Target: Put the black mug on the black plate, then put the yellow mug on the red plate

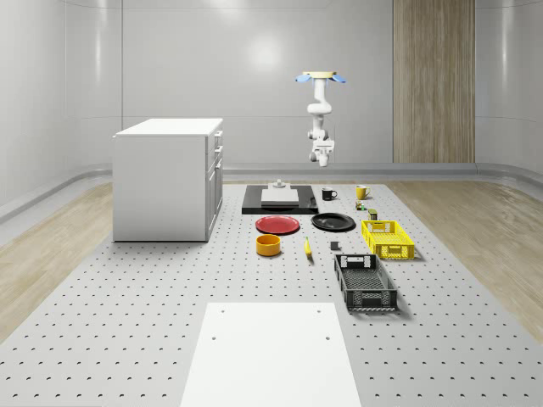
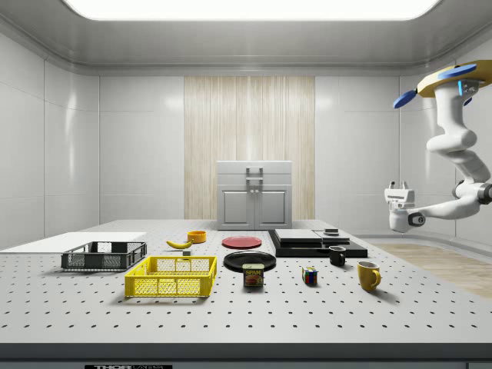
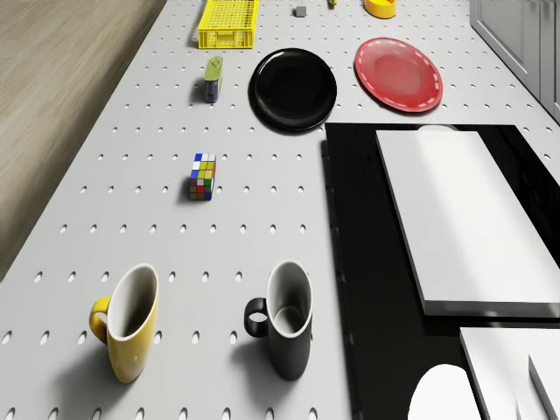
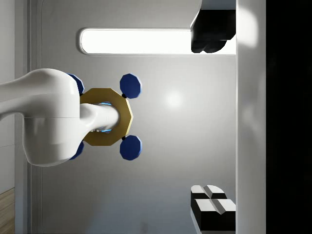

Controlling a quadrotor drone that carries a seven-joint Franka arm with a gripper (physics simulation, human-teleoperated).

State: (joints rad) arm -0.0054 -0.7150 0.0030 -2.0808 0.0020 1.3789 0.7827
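Drone view: two mugs stand upright on the perforated grey table (image 3: 105,201), both straight on its surface and neither on a plate. The black ceramic mug (image 3: 289,350) stands just beside the edge of a flat black slab (image 3: 350,262). The yellow ceramic mug (image 3: 131,337) stands near it on the side away from the slab, apart from it.

There are two plates, lying flat side by side and well apart from the mugs. The round black plate (image 3: 294,88) is in line with the black mug, and the round red plate (image 3: 398,73) lies beside it, past the slab's far end. Between mugs and plates sits one multicoloured puzzle cube (image 3: 203,177), and near the black plate lies one small tin can (image 3: 213,79).

There are two mesh baskets: a yellow plastic basket (image 3: 229,22) and, in the whole-scene view, a black plastic basket (image 1: 365,282) nearer the camera. That view also shows one yellow bowl (image 1: 268,245), one banana (image 1: 307,247) and one white cabinet (image 1: 165,178).

The quadrotor drone (image 1: 320,77) hovers high in the air beyond the table's far edge, behind the mugs, at the side view's right. The gripper (image 4: 213,119) hangs on the bent white arm (image 2: 461,154), well above the table and holding nothing. In the wrist view its two black fingertips (image 4: 212,29) are spread wide apart.
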